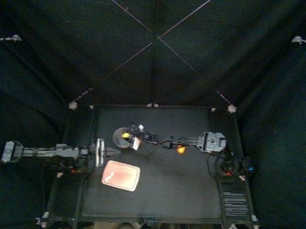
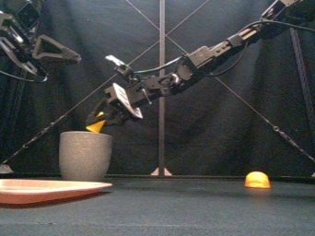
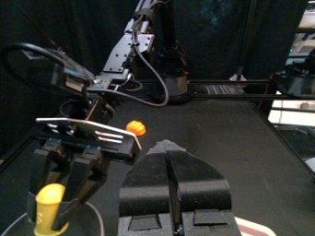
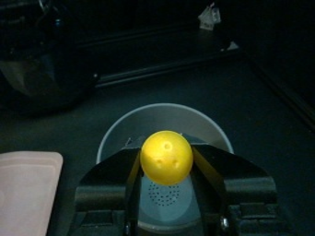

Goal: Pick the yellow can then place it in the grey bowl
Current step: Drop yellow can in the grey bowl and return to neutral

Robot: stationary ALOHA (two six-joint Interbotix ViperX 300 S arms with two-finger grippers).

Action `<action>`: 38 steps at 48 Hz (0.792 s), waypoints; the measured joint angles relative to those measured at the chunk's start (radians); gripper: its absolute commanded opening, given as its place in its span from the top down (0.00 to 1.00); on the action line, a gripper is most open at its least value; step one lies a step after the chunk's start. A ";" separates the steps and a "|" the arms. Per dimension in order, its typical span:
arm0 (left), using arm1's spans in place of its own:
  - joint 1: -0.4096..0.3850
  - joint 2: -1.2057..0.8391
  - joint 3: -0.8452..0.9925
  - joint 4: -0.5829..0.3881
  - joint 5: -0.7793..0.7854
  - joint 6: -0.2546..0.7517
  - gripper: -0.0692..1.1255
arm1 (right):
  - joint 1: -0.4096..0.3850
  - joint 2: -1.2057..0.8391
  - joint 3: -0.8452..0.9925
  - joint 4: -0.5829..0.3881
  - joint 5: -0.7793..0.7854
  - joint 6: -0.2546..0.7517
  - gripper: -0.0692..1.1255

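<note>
Two fingers (image 4: 224,177) of the right gripper (image 2: 103,117) are clamped on the yellow can (image 4: 167,153) — one on each side, w/ the can's rounded end poking out btwn them. The can hangs tilted directly over the mouth of the grey bowl (image 2: 84,157). Its lower end is about level w/ the rim in the front view; can't tell if it touches. This arm comes in from the right, past the middle of the table (image 1: 180,192). The pink tray (image 2: 43,188) lies flat just in front of the bowl. A small orange toy (image 2: 256,180) sits well apart to the right. The left gripper (image 3: 172,189) — jaws pressed together, holding nothing — hangs at the table's left side.
</note>
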 measured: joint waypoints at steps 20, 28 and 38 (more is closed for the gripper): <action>0.003 0.000 0.009 0.000 0.002 -0.002 0.94 | 0.002 0.009 -0.015 0.021 0.012 0.002 0.19; 0.003 0.000 0.011 0.000 0.002 -0.002 0.94 | 0.026 0.006 0.014 0.014 -0.012 -0.005 0.19; 0.003 0.000 0.018 -0.002 0.002 -0.003 0.94 | 0.071 -0.094 0.176 -0.006 -0.117 0.002 0.19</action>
